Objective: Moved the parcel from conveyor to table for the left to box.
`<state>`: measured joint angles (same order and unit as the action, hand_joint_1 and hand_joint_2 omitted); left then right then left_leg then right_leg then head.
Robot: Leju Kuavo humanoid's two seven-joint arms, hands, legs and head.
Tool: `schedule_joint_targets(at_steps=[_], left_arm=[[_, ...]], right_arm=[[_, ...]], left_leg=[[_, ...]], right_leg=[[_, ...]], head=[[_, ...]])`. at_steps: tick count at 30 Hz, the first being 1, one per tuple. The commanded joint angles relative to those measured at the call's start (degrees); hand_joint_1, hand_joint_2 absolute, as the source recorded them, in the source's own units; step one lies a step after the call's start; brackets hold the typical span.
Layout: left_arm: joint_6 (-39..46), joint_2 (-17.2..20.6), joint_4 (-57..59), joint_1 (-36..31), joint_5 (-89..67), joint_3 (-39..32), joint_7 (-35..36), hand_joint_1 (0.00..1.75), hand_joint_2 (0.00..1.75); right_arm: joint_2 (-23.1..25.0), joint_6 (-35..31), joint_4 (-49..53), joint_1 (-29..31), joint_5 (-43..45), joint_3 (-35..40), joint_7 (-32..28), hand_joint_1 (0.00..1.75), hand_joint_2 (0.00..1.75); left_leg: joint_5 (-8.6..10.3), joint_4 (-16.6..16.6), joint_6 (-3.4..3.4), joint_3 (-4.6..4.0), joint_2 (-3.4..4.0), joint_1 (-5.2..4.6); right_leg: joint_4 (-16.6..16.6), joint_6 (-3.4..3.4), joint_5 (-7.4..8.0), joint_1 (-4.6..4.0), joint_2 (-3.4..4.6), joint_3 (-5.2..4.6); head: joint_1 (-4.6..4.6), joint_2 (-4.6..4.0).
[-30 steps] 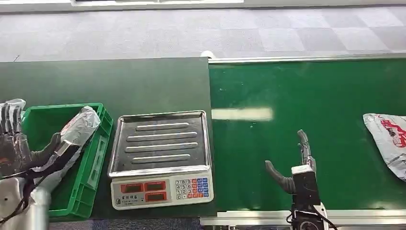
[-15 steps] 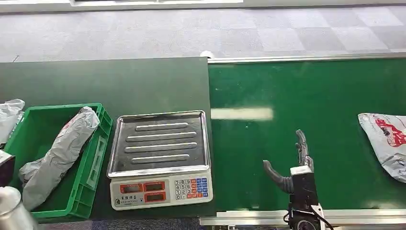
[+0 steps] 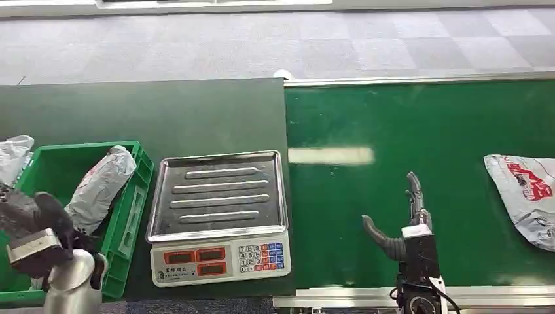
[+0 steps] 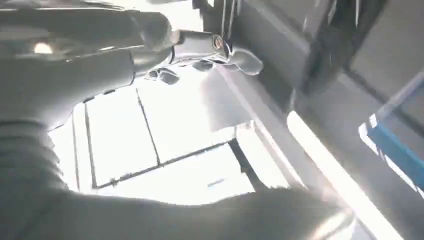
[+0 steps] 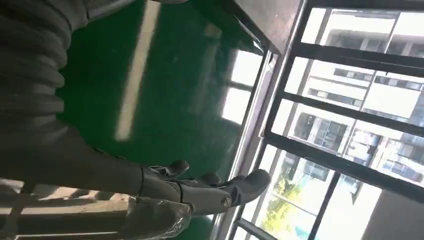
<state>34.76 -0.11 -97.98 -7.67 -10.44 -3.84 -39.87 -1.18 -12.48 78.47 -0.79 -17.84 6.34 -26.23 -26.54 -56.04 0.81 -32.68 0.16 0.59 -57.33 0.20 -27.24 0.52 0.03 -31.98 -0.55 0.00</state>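
A dark green table [image 3: 163, 111] meets a green conveyor belt [image 3: 419, 124] before grey carpet tiles [image 3: 275, 39]. A grey parcel [image 3: 523, 196] lies on the belt's right end, well apart from the right hand [image 3: 400, 226], fingers spread and empty. The left hand [image 3: 36, 229], empty with fingers extended, hovers at a green crate [image 3: 134, 196] holding another wrapped parcel [image 3: 98, 186].

The left hand [image 3: 29, 226], which a second ago held the grey parcel [image 3: 98, 186] over the green bin [image 3: 134, 190], has let it go and drawn back toward 7 o'clock, fingers apart and empty (it slipped almost out of the head view half a second ago). That parcel now lies in the bin, leaning on its right wall. On the conveyor belt [image 3: 419, 131], the second parcel [image 3: 523, 196] has crept toward 9 o'clock.
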Motion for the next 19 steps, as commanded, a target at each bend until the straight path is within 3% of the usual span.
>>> schedule_joint_targets(at_steps=[1, 4, 5, 7, 11, 19], left_arm=[[-27.51, -0.13, 12.71, 1.54, 9.76, 9.12, 1.11, 0.00, 0.00], [-35.45, -1.82, 14.09, 1.69, 8.89, 7.64, 4.11, 0.00, 0.00], [-37.69, -2.00, 14.58, 1.87, 8.91, 7.73, 5.14, 0.00, 1.75], [-38.76, -2.19, 15.25, 2.10, 8.77, 7.95, 5.42, 0.00, 1.75], [-43.66, -2.80, 17.12, 2.54, 4.86, 8.48, 6.32, 0.00, 1.75], [-47.00, -3.80, 17.73, 3.83, 4.65, 7.35, 6.28, 0.00, 1.75]], right_arm=[[-1.00, 4.24, -3.09, 3.23, 1.18, 0.08, -2.60, 0.00, 1.75], [-0.58, 7.21, -3.41, 4.26, 2.46, 0.10, -3.70, 0.00, 1.75], [-0.63, 8.91, -3.57, 4.53, 3.11, 0.44, -4.06, 0.00, 1.75], [-0.74, 9.96, -3.84, 4.89, 3.19, 0.94, -4.49, 0.00, 1.75], [-2.13, 21.48, -8.10, 8.66, 6.87, 2.61, -5.93, 0.00, 1.75], [-2.06, 24.02, -10.40, 10.27, 7.39, 2.00, -6.41, 0.00, 1.75]], left_leg=[[0.08, 0.25, -0.06, 0.24, -0.05, -0.05], [0.01, 0.08, -0.04, 0.07, 0.02, -0.04], [0.01, 0.11, -0.05, 0.11, 0.07, -0.05], [0.02, 0.10, -0.03, 0.09, 0.04, -0.04], [0.03, 0.14, -0.05, 0.12, 0.09, -0.03], [0.00, 0.10, -0.05, 0.10, 0.06, -0.03]], right_leg=[[0.25, 0.01, 0.06, 0.04, -0.04, 0.26], [0.08, 0.01, 0.02, 0.03, 0.03, 0.10], [0.11, 0.02, 0.03, 0.04, 0.06, 0.12], [0.09, 0.00, 0.02, 0.04, 0.02, 0.10], [0.14, 0.01, 0.07, 0.02, 0.09, 0.12], [0.11, 0.01, 0.03, 0.02, 0.08, 0.12]], head=[[0.02, 0.00], [0.04, 0.00], [0.02, 0.00], [0.04, 0.00], [0.04, 0.00], [0.02, 0.00]])
